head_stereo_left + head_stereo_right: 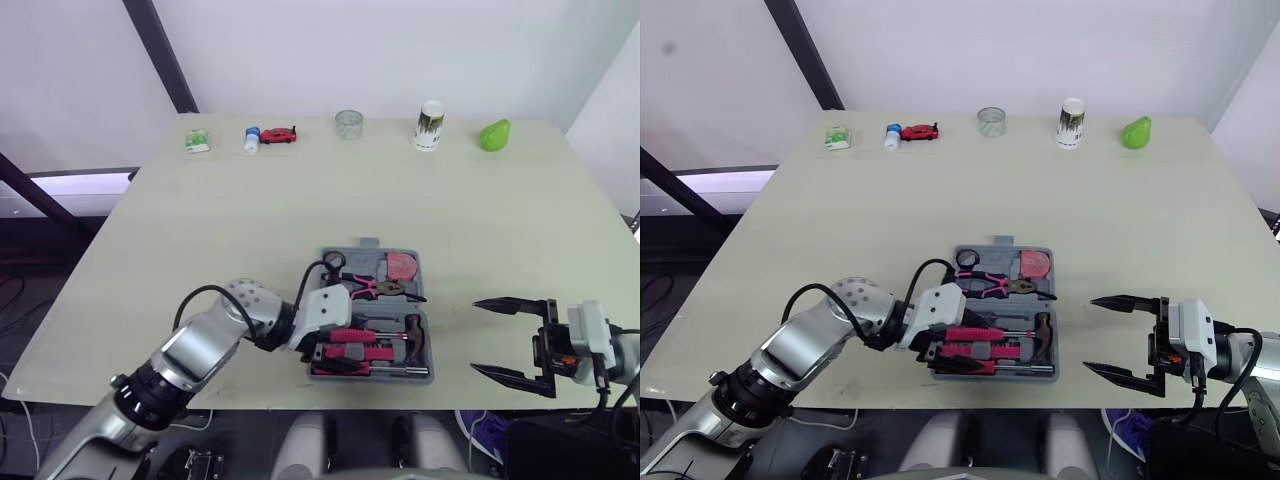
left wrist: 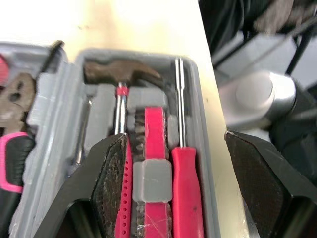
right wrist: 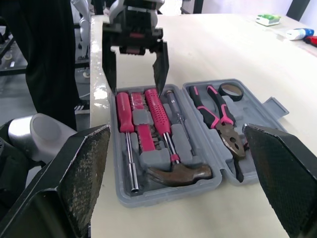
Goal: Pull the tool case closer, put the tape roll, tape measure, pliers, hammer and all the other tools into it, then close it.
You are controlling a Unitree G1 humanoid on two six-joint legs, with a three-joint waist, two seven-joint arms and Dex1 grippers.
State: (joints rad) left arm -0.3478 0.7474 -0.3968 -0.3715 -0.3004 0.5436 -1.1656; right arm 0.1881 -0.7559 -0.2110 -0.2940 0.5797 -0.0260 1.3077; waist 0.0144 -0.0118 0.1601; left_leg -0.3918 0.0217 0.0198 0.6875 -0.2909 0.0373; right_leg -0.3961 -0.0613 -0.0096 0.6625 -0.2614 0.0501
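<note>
Here, left hand [image 3: 134, 82] apart over tool case [image 3: 188, 193], hammer [image 3: 178, 173] handle half-hidden; right hand [image 1: 475, 336] apart too.

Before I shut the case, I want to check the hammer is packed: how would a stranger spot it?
An open grey case lies near the table's front edge. In its half nearer the robot, the hammer lies among pink-handled tools. It alone has a dark brown claw head, at the right end.

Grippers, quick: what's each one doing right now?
Left gripper: open, over the tool case, holding nothing.
Right gripper: open, holding nothing.
</note>
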